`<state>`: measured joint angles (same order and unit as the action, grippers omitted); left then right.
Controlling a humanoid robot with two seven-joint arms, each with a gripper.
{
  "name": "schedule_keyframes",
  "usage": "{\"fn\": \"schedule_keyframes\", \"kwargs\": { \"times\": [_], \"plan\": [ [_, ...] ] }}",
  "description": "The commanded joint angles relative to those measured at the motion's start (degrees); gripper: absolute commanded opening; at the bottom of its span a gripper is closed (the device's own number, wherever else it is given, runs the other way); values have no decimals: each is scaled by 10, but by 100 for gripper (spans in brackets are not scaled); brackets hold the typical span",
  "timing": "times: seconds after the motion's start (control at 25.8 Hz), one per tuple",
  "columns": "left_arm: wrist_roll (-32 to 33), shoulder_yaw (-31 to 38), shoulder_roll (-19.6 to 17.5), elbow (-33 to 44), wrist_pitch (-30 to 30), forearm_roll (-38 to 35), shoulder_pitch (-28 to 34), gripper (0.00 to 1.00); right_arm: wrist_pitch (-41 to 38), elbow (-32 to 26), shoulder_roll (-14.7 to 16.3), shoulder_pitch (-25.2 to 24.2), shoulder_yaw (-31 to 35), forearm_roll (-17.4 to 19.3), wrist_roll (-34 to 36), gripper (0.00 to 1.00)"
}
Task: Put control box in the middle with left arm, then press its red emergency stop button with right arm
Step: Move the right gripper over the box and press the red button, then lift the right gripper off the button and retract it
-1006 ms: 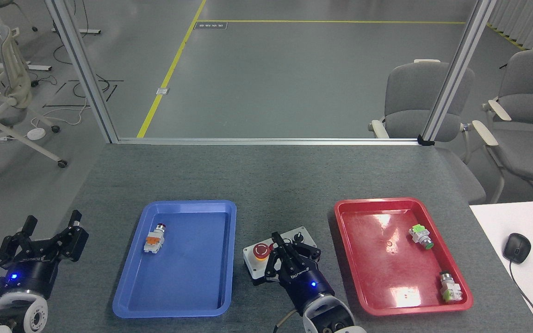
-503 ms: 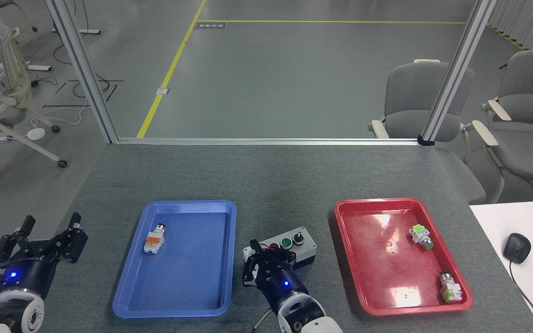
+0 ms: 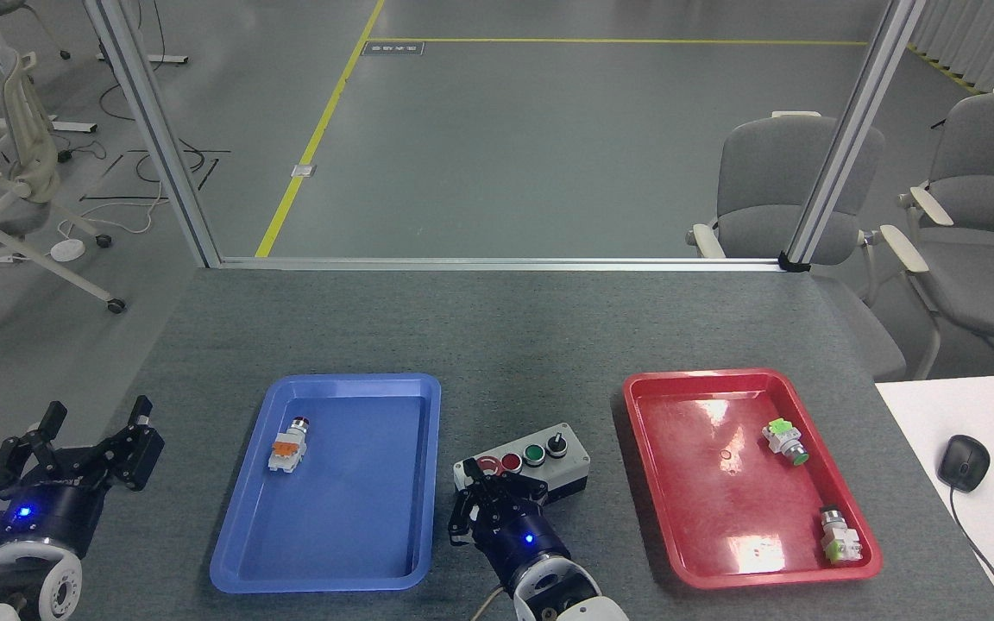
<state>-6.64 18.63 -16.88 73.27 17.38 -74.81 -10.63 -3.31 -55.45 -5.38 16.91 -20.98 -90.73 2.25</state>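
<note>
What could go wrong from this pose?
1. The right gripper sits at the near-left end of the control box, hiding most of the red emergency stop button; an off-centre push could shove the box instead of pressing it.
2. The blue tray lies just left of that gripper, so sideways drift might clip its rim.

Control box [image 3: 540, 461] between trays (right gripper [image 3: 497, 500] near)

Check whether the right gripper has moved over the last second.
Yes. The right gripper has pulled back toward the near table edge and leftward, to the near-left end of the control box, nearer the blue tray.
</note>
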Motion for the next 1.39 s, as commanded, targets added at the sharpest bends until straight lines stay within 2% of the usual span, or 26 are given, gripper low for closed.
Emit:
{"fn": "schedule_keyframes", "kwargs": {
  "times": [0.0, 0.08, 0.19, 0.35, 0.43, 0.46, 0.54, 0.62, 0.74, 0.89, 1.12, 1.28, 1.35],
  "plan": [
    [-2, -3, 3, 0, 2, -1, 0, 98, -1, 1, -1, 0, 8, 4, -7, 0],
    [-3, -17, 4, 1, 9, -1, 0, 98, -1, -12, -5, 3, 9, 18, 4, 0],
    [-3, -26, 7, 11, 13, 1, 2, 99, 1, -24, -6, 24, 9, 74, 7, 0],
    [-1, -26, 13, 8, 16, 3, 2, 99, 2, -26, -2, 35, 10, 92, 7, 1],
    [-1, -26, 15, 6, 16, 4, 5, 99, 4, -36, 1, 33, 28, 93, 7, 22],
    [-1, -26, 16, 6, 15, 5, 5, 99, 3, -40, 2, 31, 48, 93, 7, 37],
    [-1, -25, 25, 5, 12, 8, 5, 99, 3, -46, 2, 29, 90, 95, 7, 78],
    [-6, -24, 38, 6, 11, 16, 5, 99, 3, -48, 4, 25, 111, 95, 7, 94],
    [-8, -25, 58, 7, 15, 25, 5, 99, 2, -52, 41, 23, 125, 96, 7, 97],
    [-8, -25, 80, 13, 15, 24, 5, 99, 2, -71, 73, 5, 153, 96, 7, 97],
    [-8, -25, 82, 13, 15, 24, 5, 99, -3, -133, 114, -45, 217, 96, 7, 97],
    [-7, -25, 83, 25, 13, 24, 10, 99, -3, -138, 123, -51, 257, 95, 7, 97],
    [-3, -25, 84, 36, 9, 24, 10, 99, -3, -138, 138, -58, 263, 96, 7, 97]
  ]
}}
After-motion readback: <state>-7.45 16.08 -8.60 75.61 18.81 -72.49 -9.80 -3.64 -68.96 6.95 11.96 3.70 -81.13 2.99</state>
